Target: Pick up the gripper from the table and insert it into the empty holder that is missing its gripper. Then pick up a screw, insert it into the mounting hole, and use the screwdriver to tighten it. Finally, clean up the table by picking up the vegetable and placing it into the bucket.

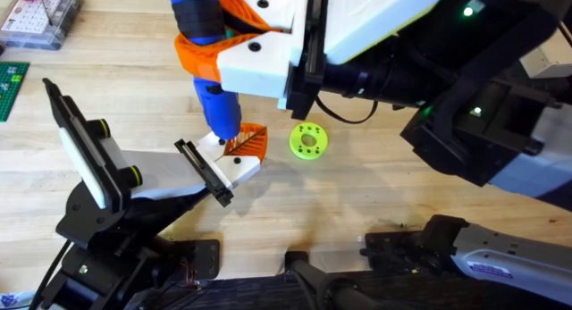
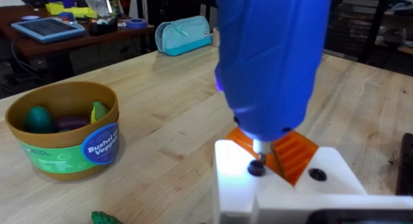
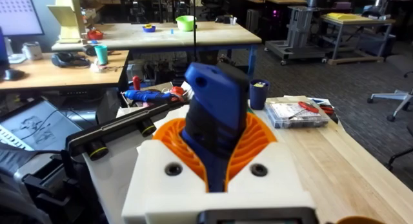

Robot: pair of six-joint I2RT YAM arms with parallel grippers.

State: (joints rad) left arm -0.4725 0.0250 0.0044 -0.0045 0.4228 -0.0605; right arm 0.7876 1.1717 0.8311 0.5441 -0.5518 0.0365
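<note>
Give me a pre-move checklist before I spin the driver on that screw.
1. Screwdriver clamped in the right end effector: ok.
2. Tip seated on the screw in the holder: ok.
3. Orange gripper sitting in the holder: ok.
4. Screw fully down: cannot tell.
5. Left end effector bracing the holder: cannot tell.
6. Vegetable in the bucket: not ok, still on the table.

The screwdriver [image 1: 217, 109] stands tip-down on the holder [image 1: 234, 161], the disc [image 1: 308, 141] to its right.
</note>
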